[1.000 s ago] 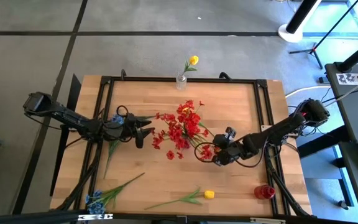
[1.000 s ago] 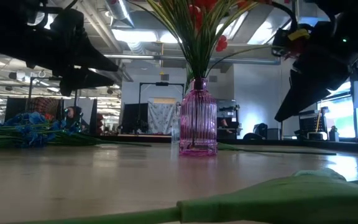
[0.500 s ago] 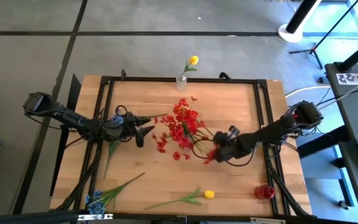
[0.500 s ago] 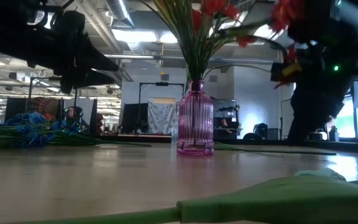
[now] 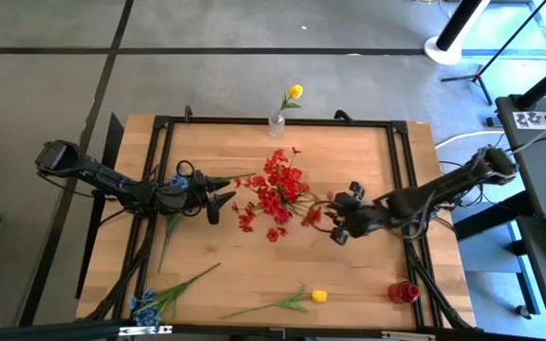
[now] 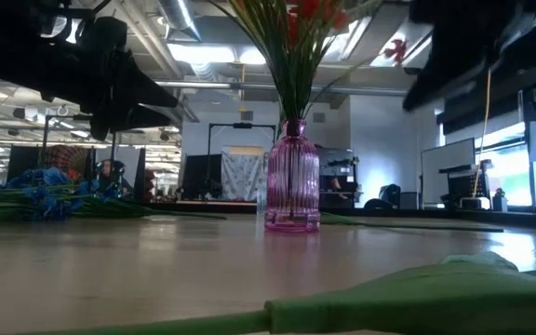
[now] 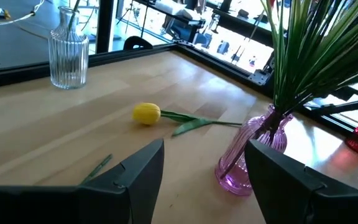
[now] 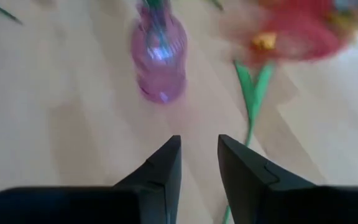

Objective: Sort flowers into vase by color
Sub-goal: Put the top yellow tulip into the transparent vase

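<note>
Flowers in three colours, all artificial with green plastic leaves. Red small-blossom sprays [image 5: 275, 194] bunched in a ribbed pink glass vase [image 6: 292, 186] mid-worktop, thin green stems fanning out above its narrow neck. One yellow tulip [image 5: 295, 92], rounded head, upright in a clear ribbed glass vase [image 5: 277, 121] at the far edge; another yellow tulip [image 5: 318, 296] flat on the pale wooden plank worktop [image 5: 216, 256] near the front. Blue clusters [image 5: 143, 305] flat at the front left corner, more blue [image 5: 178, 180] under the left arm. Small red vase [image 5: 404, 292] at the front right.

Left claw [image 5: 218, 197] wide, empty, level above the boards just left of the red bunch. Right claw [image 5: 341, 225] narrow, nothing seen between the dark fingers [image 8: 163, 165], just right of the bunch with one red spray [image 5: 313, 216] beside it.

Compared with a second ago: red bunch tighter, right claw raised a little, left arm unmoved.
</note>
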Tool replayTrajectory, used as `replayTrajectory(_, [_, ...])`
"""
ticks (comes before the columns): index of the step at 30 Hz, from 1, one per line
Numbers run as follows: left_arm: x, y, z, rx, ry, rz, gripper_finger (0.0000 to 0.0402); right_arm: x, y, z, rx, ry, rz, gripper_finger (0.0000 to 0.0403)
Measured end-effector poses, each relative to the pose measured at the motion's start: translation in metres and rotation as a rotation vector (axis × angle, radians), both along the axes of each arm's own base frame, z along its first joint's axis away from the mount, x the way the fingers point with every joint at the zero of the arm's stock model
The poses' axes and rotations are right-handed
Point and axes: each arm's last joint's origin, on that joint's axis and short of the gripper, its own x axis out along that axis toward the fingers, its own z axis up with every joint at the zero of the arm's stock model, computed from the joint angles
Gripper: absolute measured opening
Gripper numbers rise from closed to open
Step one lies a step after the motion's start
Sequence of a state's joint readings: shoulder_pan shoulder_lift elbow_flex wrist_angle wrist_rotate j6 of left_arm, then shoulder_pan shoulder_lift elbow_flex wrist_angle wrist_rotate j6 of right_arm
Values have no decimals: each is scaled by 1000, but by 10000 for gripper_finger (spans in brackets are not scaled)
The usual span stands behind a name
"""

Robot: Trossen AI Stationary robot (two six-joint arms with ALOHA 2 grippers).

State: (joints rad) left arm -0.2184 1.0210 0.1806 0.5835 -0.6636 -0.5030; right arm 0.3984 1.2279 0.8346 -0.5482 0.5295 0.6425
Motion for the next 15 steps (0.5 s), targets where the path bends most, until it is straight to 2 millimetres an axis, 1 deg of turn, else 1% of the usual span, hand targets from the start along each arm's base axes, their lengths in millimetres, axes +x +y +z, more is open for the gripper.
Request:
replayTrajectory(4, [0,0,0,-7,-4,3,218,-21,-4,27,-15,-101,32,105])
replayTrajectory(6, [0,0,0,-10,-6,4,218,-36,-9,32,-31,-89,18,113])
replayTrajectory(7, [0,0,0,-10,-6,4,218,-43,-11,30,-28,-72,-2,120])
replayTrajectory(8, [0,0,0,-10,-7,5,218,-49,-14,25,-19,-48,-27,129])
replayTrajectory(10, [0,0,0,-10,-6,6,218,-58,-17,6,4,9,-73,148])
replayTrajectory(12, [0,0,0,-10,-6,4,218,-62,-16,-21,31,39,-89,167])
replayTrajectory(15, [0,0,0,-8,-5,1,218,-66,-12,-69,92,67,-72,184])
